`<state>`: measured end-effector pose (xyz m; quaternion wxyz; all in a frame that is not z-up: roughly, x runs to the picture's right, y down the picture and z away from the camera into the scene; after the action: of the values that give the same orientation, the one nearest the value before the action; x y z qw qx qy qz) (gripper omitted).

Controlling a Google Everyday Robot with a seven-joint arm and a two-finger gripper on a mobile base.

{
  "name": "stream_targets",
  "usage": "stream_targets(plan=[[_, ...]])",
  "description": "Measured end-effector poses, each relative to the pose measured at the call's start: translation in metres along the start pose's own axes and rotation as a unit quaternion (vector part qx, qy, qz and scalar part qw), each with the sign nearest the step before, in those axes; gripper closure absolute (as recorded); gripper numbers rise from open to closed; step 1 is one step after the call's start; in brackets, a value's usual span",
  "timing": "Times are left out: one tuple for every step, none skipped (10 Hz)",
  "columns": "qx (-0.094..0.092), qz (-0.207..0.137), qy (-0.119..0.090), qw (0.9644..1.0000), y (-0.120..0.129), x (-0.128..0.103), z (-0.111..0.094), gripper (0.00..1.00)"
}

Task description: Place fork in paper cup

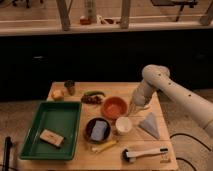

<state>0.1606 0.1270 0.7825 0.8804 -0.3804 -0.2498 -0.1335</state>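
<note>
The paper cup (123, 125) is small, white and round, and stands upright on the wooden table (80, 160) just in front of the orange bowl (114, 107). My gripper (132, 112) hangs from the white arm (159, 82) that reaches in from the right. It is just above the cup's far right rim, next to the orange bowl's right edge. I cannot make out the fork anywhere on the table. It is in the gripper.
A dark bowl with a blue item (98, 129), a yellow stick (105, 146) and a white-handled brush (145, 153) lie near the cup. A grey wedge (150, 125) sits to its right. A green tray (35, 145) is at left, a small dark cup (70, 86) at the back.
</note>
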Motion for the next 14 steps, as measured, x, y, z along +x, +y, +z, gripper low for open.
stream_targets(plan=[[-0.007, -0.010, -0.001, 0.9999, -0.005, 0.002, -0.002, 1.00], [-0.014, -0.021, -0.003, 0.9997, -0.011, 0.002, -0.004, 1.00], [-0.021, -0.033, -0.006, 0.9992, -0.019, 0.003, -0.006, 1.00], [-0.025, -0.043, -0.010, 0.9987, -0.025, 0.001, -0.006, 1.00], [-0.027, -0.051, -0.012, 0.9983, -0.031, -0.004, -0.006, 1.00], [-0.032, -0.065, -0.015, 0.9973, -0.039, -0.013, -0.004, 1.00], [-0.034, -0.076, -0.019, 0.9964, -0.044, -0.021, -0.003, 1.00], [-0.037, -0.086, -0.022, 0.9954, -0.046, -0.027, -0.003, 1.00], [-0.039, -0.095, -0.025, 0.9944, -0.046, -0.033, -0.003, 1.00], [-0.044, -0.109, -0.030, 0.9926, -0.046, -0.042, -0.002, 1.00], [-0.049, -0.120, -0.032, 0.9911, -0.044, -0.048, -0.001, 1.00], [-0.054, -0.129, -0.034, 0.9895, -0.040, -0.054, 0.000, 1.00], [-0.060, -0.138, -0.036, 0.9880, -0.033, -0.059, 0.000, 1.00], [-0.064, -0.146, -0.037, 0.9866, -0.028, -0.065, 0.000, 1.00]])
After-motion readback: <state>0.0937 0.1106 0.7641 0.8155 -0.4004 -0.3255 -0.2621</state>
